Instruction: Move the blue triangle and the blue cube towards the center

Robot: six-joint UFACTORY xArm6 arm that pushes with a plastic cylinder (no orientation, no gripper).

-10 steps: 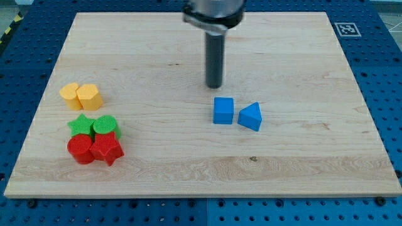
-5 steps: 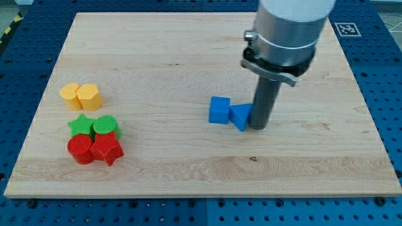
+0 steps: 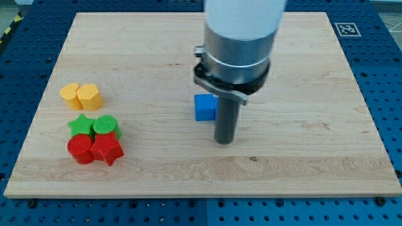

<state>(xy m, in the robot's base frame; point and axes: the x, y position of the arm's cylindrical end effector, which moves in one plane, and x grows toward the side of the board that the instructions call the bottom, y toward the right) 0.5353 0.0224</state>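
A wooden board (image 3: 157,56) is lying on blue pegboard (image 3: 19,75). My tip (image 3: 224,142) (bare rod, holding nothing) is sitting just right of the blue cube (image 3: 204,107).

Board (image 3: 157,50): pale wood grain, on a blue perforated surface (image 3: 25,63). Centre of frame: blue cube (image 3: 204,107); dark rod above my tip (image 3: 224,142). Left of frame: two yellow blocks (image 3: 81,96), green star (image 3: 80,125), green round block (image 3: 106,125), red round block (image 3: 80,150), red star (image 3: 107,149). Upper right: black-and-white marker (image 3: 347,29)
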